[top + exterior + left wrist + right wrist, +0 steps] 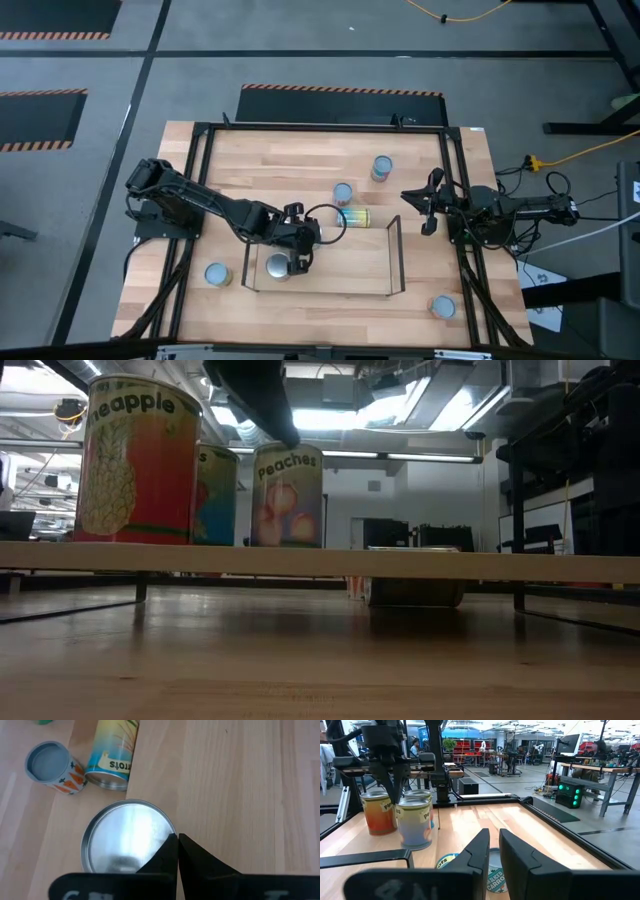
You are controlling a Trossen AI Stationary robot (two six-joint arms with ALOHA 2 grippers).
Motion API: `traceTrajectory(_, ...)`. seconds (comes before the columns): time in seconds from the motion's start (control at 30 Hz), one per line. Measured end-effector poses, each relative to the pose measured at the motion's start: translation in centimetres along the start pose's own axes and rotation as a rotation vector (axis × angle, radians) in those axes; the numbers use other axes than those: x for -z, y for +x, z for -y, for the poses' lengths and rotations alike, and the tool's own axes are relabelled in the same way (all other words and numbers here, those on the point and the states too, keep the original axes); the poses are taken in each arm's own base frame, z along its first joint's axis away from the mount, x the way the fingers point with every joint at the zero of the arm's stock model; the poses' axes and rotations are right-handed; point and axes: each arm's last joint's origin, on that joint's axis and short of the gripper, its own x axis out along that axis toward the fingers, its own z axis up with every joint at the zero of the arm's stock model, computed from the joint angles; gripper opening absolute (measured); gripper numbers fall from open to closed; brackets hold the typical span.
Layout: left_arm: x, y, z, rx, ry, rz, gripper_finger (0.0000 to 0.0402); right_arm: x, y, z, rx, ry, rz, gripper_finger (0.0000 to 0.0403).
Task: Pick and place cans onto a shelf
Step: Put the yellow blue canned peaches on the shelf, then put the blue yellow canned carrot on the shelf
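Left gripper (297,262) pressed together, empty, above the can (277,267) standing on the shelf (350,272). Risk: a descending or sideways move strikes the lid and topples it. Right gripper (430,205) idle, nearly closed.

1. The shelf (330,285): a low light-wood board with black wire ends.
2. On it stand a peaches can (288,495), a pineapple can (140,460) and a third can (217,495), all upright.
3. A carrots can (355,217) lies on its side behind the shelf.
4. Upright cans on the tabletop: (343,192), (381,167), (217,274), (443,306).
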Motion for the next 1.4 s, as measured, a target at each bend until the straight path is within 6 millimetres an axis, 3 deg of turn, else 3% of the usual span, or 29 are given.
traceTrajectory(0.87,-0.08,0.01,-0.20,-0.049,-0.001,0.018,0.0009,0.00,0.00,0.00,0.000,0.000,0.000,0.0048)
traceTrajectory(1.4,-0.08,0.01,-0.21,-0.051,0.000,0.019,0.0073,0.00,0.00,0.00,0.000,0.000,0.000,0.0049)
